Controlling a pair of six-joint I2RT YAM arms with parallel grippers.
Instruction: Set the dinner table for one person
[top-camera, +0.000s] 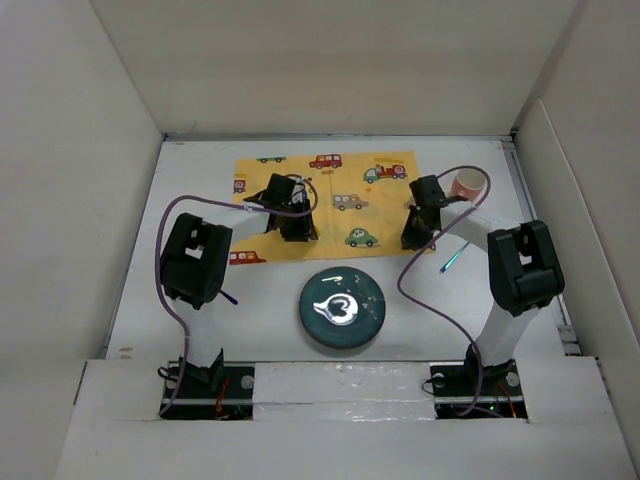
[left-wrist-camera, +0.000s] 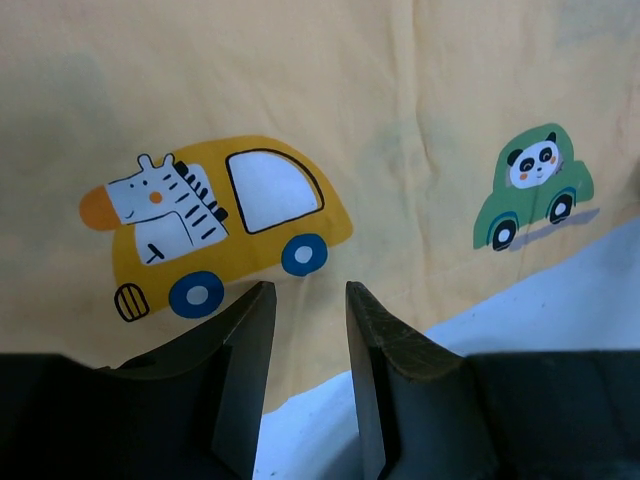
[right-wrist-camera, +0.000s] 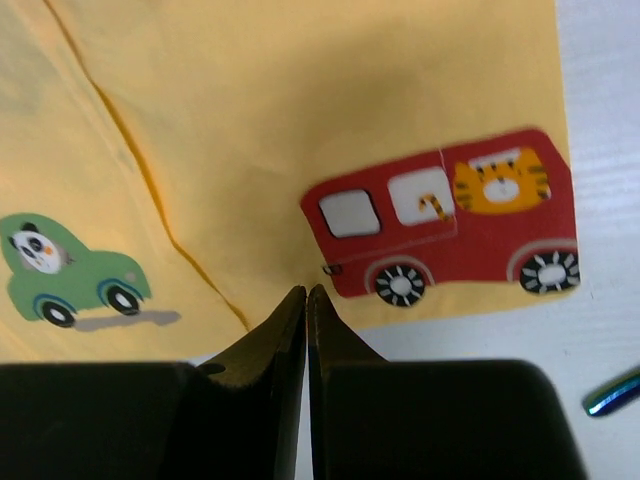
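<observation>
Obs., standing at the rig.

Table (top-camera: 200, 170): white, flat, fills the floor of the enclosure and lies under both arms. Yellow mat (top-camera: 390, 215) with printed cars lies on its far middle part.

Left gripper (left-wrist-camera: 305, 300): jaws spread a moderate way, nothing between them. Tips sit over the mat's near edge, just below a yellow zebra car (left-wrist-camera: 215, 225). Through the gap, mat shows above and bare table below. Contact with the cloth: cannot tell.

Right gripper (right-wrist-camera: 306, 292): jaws pressed nearly together, only a thin slit left. Tips meet at the mat's near edge, beside a red truck (right-wrist-camera: 445, 215) near the mat's right corner. Bare table shows directly below the tips and along the mat's right side. Whether cloth is caught between the tips: cannot tell. A crease (right-wrist-camera: 150, 190) runs down the mat to just left of the tips.

Other items on the table: dark teal plate (top-camera: 340, 308), near centre, between the two arms and apart from the mat. Pink cup (top-camera: 468, 184), upright with the mouth towards the overhead camera, off the mat's right edge and behind the right wrist. Thin teal utensil (top-camera: 452, 262), right of the right gripper, on bare table.
</observation>
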